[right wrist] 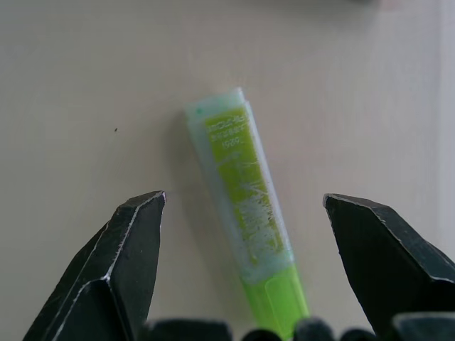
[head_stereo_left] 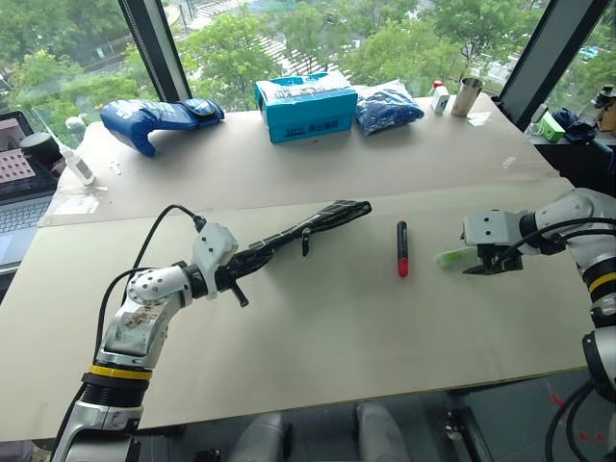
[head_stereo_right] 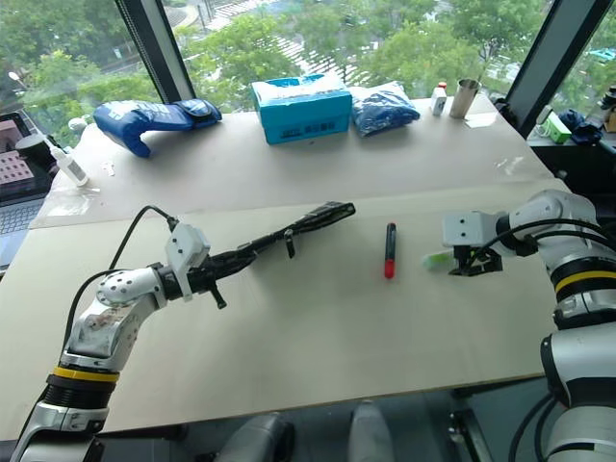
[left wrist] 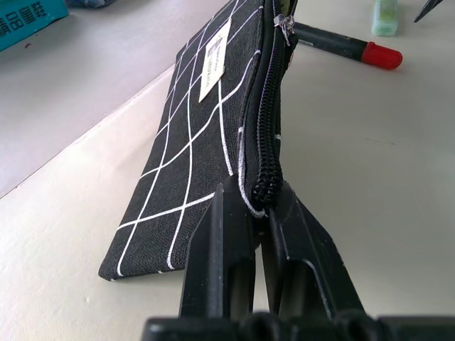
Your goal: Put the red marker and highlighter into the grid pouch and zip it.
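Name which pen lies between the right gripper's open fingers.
The highlighter, pale lime-green and chunky; the red marker lies apart, nearer the grid pouch.

1 grid pouch [head_stereo_left: 308, 226]; 1 red marker [head_stereo_left: 402, 248]; 1 highlighter [right wrist: 242, 213].

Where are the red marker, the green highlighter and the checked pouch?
red marker [head_stereo_left: 402, 248], left eye view, middle of its barrel.
highlighter [right wrist: 242, 202], right wrist view, its labelled body.
grid pouch [left wrist: 192, 142], left wrist view, its gridded side.
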Motion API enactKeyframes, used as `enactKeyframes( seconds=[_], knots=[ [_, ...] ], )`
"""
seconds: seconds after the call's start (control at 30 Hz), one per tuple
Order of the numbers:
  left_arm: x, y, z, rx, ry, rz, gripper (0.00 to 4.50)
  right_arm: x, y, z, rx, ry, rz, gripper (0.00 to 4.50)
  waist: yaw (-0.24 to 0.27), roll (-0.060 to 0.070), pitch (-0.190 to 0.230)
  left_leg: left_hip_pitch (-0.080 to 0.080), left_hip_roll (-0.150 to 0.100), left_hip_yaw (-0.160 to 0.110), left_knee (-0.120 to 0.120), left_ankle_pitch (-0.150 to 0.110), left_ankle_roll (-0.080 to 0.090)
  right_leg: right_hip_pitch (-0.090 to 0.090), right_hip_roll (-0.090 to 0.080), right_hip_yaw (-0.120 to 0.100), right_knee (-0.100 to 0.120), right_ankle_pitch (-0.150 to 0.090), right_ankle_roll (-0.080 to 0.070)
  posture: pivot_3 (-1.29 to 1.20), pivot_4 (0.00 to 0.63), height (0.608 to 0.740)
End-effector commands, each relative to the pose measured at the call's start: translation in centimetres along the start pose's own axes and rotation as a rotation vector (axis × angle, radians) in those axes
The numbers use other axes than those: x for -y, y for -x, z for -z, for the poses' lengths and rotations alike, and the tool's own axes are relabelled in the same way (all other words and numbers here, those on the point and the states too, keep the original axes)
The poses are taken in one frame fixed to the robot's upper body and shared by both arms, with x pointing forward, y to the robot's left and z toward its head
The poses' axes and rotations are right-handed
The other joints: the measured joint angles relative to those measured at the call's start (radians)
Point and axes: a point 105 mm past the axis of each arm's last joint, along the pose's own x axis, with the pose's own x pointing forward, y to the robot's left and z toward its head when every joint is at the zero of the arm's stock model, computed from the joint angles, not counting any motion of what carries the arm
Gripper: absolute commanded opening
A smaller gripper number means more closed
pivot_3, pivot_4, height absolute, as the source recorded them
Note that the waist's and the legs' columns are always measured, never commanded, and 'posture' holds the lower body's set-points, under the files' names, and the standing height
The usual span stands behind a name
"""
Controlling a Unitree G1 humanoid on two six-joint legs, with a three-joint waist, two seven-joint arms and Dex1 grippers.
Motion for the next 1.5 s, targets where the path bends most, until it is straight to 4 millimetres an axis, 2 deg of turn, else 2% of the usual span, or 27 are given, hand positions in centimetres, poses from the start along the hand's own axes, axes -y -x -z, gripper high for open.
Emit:
enactKeyframes(
  seconds=[0.03, 0.17, 0.27, 0.33, 0.4, 0.47, 0.5, 0.83, 0.93, 0.97, 1.03, 1.1, 1.23, 1.33, 1.4, 1.47, 1.5],
  knots=[
    [-0.5, 0.5, -1.4, 0.034, -0.044, -0.021, 0.0, 0.7, 0.4, -0.2, -0.008, 0.035, 0.013, 3.96, -0.001, 0.0, 0.0, 0.0, 0.0, 0.0, 0.0, 0.0, 0.0, 0.0, 0.0, 0.0, 0.0, 0.0, 0.0, 0.0, 0.15, 0.74],
    [-0.5, 0.5, -1.4, 0.035, -0.043, -0.022, 0.0, 0.3, -0.5, -0.6, -0.005, 0.066, -0.024, 3.96, -0.002, 0.0, 0.0, 0.0, 0.0, 0.0, 0.0, 0.0, 0.0, 0.0, 0.0, 0.0, 0.0, 0.0, 0.0, 0.0, 0.15, 0.74],
    [-0.4, 0.5, -1.4, 0.034, -0.042, -0.018, 0.0, 0.3, -1.1, -0.8, -0.014, 0.082, -0.029, 3.3, -0.006, 0.0, 0.0, 0.0, 0.0, 0.0, 0.0, 0.0, 0.0, 0.0, 0.0, 0.0, 0.0, 0.0, 0.0, 0.0, 0.15, 0.74],
    [-0.4, 0.4, -1.5, 0.035, -0.043, -0.017, 0.0, 0.4, -1.6, -1.0, -0.018, 0.086, -0.03, 2.53, -0.014, 0.0, 0.0, 0.0, 0.0, 0.0, 0.0, 0.0, 0.0, 0.0, 0.0, 0.0, 0.0, 0.0, 0.0, 0.0, 0.15, 0.74],
    [-0.4, 0.2, -1.6, 0.038, -0.043, -0.016, 0.0, 0.5, -2.1, -1.2, -0.022, 0.089, -0.023, 2.01, -0.021, 0.0, 0.0, 0.001, 0.0, 0.0, 0.0, 0.0, 0.0, 0.001, 0.0, 0.0, 0.0, 0.0, 0.0, 0.0, 0.15, 0.74],
    [-0.4, 0.2, -1.6, 0.039, -0.044, -0.015, 0.0, 0.7, -2.3, -1.2, -0.03, 0.094, -0.012, 1.19, -0.027, -0.001, 0.0, 0.001, 0.0, 0.0, 0.0, 0.0, 0.0, 0.001, 0.0, 0.0, 0.0, 0.0, 0.0, 0.0, 0.15, 0.74],
    [-0.4, 0.2, -1.6, 0.039, -0.044, -0.015, 0.0, 0.9, -2.4, -1.2, -0.035, 0.096, -0.003, 0.98, -0.029, -0.001, 0.0, 0.001, 0.0, 0.0, 0.0, 0.0, 0.0, 0.001, 0.0, 0.0, 0.001, 0.0, -0.001, 0.0, 0.15, 0.74],
    [-0.4, 0.2, -1.5, 0.041, -0.039, -0.027, 0.0, 1.0, -1.9, -1.7, 0.01, 0.069, -0.026, 0.97, -0.028, -0.001, 0.0, 0.002, 0.0, 0.0, 0.0, 0.0, 0.0, 0.001, 0.0, 0.0, 0.001, 0.0, -0.001, 0.0, 0.15, 0.74],
    [-0.4, 0.2, -1.5, 0.042, -0.038, -0.03, 0.0, 1.8, -1.2, -1.9, 0.058, 0.011, 0.03, 0.97, -0.028, -0.001, 0.0, 0.001, 0.0, 0.0, 0.0, 0.0, 0.0, 0.0, 0.0, 0.001, 0.001, 0.0, -0.001, 0.0, 0.15, 0.74],
    [-0.4, 0.3, -1.4, 0.042, -0.037, -0.031, 0.0, 2.7, -0.5, -2.2, 0.1, -0.033, 0.094, 0.97, -0.027, -0.001, 0.0, 0.001, 0.0, 0.0, 0.0, 0.0, 0.0, 0.0, 0.0, 0.001, 0.001, 0.0, -0.001, 0.0, 0.15, 0.74],
    [-0.5, 0.3, -1.3, 0.044, -0.028, -0.037, 0.0, 4.0, 1.0, -3.2, 0.23, -0.112, 0.187, 0.97, -0.026, 0.0, 0.0, 0.001, 0.0, 0.0, 0.0, 0.0, 0.0, 0.0, 0.0, 0.001, 0.001, 0.0, -0.001, 0.0, 0.15, 0.74],
    [-0.5, 0.3, -1.3, 0.046, -0.024, -0.041, 0.0, 4.5, 2.3, -4.3, 0.36, -0.172, 0.236, 0.97, -0.025, 0.0, 0.0, 0.0, 0.001, -0.001, 0.0, 0.0, 0.0, 0.0, 0.0, 0.001, 0.001, 0.0, -0.001, 0.0, 0.15, 0.74],
    [-0.5, 0.3, -1.4, 0.045, -0.022, -0.03, 0.0, 4.0, 4.9, -6.4, 0.561, -0.226, 0.347, 0.97, -0.02, 0.0, 0.0, 0.0, 0.002, -0.003, 0.0, 0.0, 0.0, -0.001, 0.0, 0.001, 0.002, 0.001, -0.001, 0.0, 0.15, 0.74],
    [-0.7, 0.3, -1.4, 0.044, -0.017, -0.02, 0.0, 3.1, 6.1, -9.1, 0.672, -0.218, 0.392, 0.97, -0.013, 0.0, 0.0, -0.001, 0.002, -0.004, 0.0, -0.001, 0.001, -0.001, 0.0, 0.001, 0.002, 0.001, 0.0, 0.0, 0.15, 0.74],
    [-0.8, 0.3, -1.5, 0.044, -0.003, -0.009, 0.0, 2.6, 6.7, -11.9, 0.764, -0.21, 0.414, 0.97, -0.017, 0.0, 0.0, -0.001, 0.001, -0.005, 0.0, -0.001, 0.001, -0.001, 0.0, 0.001, 0.002, 0.001, 0.0, 0.0, 0.15, 0.74],
    [-0.9, 0.2, -1.5, 0.037, 0.015, 0.009, 0.0, 1.2, 6.8, -16.5, 0.848, -0.082, 0.436, 0.97, -0.017, 0.0, 0.0, -0.001, 0.001, -0.006, 0.001, -0.001, 0.001, -0.001, 0.0, 0.001, 0.002, 0.001, 0.0, 0.0, 0.15, 0.74],
    [-1.0, 0.1, -1.6, 0.035, 0.019, 0.014, 0.0, 0.4, 6.6, -18.1, 0.856, 0.003, 0.441, 0.97, -0.018, 0.0, 0.0, -0.001, 0.001, -0.005, 0.0, -0.001, 0.001, -0.001, 0.0, 0.001, 0.002, 0.001, 0.0, 0.0, 0.15, 0.74]
  ],
)
